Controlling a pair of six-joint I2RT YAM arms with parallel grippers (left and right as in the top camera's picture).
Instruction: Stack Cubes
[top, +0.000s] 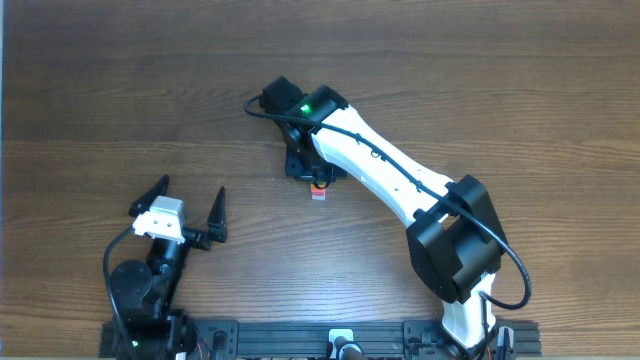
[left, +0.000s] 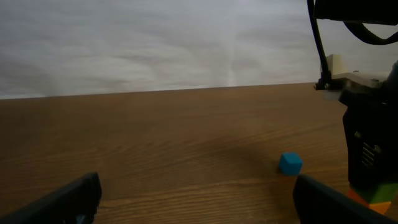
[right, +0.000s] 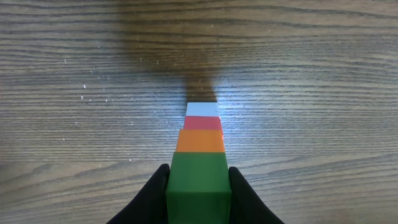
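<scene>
Cube stack (right: 200, 143) stands upright on the wooden table (top: 100, 100), directly under the right gripper (right: 198, 180). Its long axis is vertical and points up into that gripper. You look down along it in the right wrist view: the green cube (right: 198, 171) is uppermost, then the orange cube (right: 200, 140), the red cube (right: 202, 122) and a pale cube (right: 203, 109) at the bottom. The right gripper grasps the green cube, with one dark finger against each side of it. You cannot tell whether the green cube rests on the orange one. In the top view the right arm (top: 380, 165) covers most of the stack, and a small red and orange part looks out beside the gripper. A blue cube (left: 290, 163) lies alone on the table near the right gripper, apart from the stack. The left gripper (top: 193, 187) is well apart from the right gripper, its fingers spread wide and holding nothing.
</scene>
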